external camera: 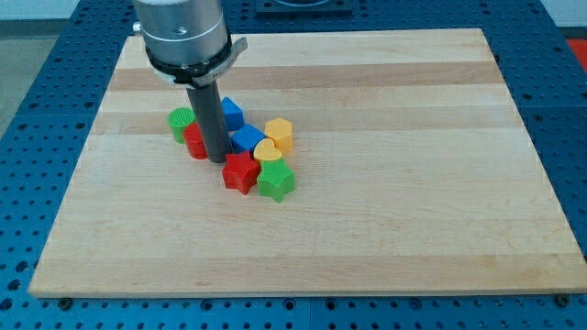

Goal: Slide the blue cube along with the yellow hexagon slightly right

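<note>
I carry no pincer, so there is nothing to open or close and nothing held; my arm ends in a straight dark rod beneath a ribbed metal collar, and my tip [217, 160] rests on the counter [413, 211], a pale wooden board with long grain bands, lying on a blue perforated surface [37, 101].

The blocks sit in one tight cluster left of the board's centre, all of matte plastic with fine ridged tops; my tip stands at the cluster's left side, between the red block [194, 140] on the view's left and the blue cube [247, 139] just to the view's right; the rod hides part of both, so I cannot tell whether it touches either, nor make out that red block's shape.

The blue cube lies mid-cluster; the yellow hexagon [279, 134] sits just beside it on the view's right, seemingly touching; a second blue block [232, 114], angular, lies above it toward the view's top, partly behind the rod.

A green block [181, 121], rounded, sits at the far left, against the red one; a yellow heart [268, 152] lies just below the cube; a red star [240, 171] and a green star [275, 181] sit side by side at the cluster's bottom edge, touching.
</note>
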Robot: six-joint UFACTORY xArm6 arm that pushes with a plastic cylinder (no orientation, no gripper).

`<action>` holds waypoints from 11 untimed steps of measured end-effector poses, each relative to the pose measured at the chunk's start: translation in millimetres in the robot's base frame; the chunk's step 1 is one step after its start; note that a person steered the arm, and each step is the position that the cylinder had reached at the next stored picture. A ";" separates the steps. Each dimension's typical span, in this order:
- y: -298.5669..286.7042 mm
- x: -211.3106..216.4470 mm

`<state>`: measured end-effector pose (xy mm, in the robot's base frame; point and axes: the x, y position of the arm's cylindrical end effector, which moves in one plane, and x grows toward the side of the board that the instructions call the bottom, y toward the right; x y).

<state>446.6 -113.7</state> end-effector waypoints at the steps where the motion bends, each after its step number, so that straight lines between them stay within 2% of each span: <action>1: -0.3 7.3; 4: -0.7 20.9; 6: 19.1 -19.3; 7: 19.4 -19.3; 9: 60.2 -21.9; 10: 89.6 -10.1; 11: 91.7 -6.5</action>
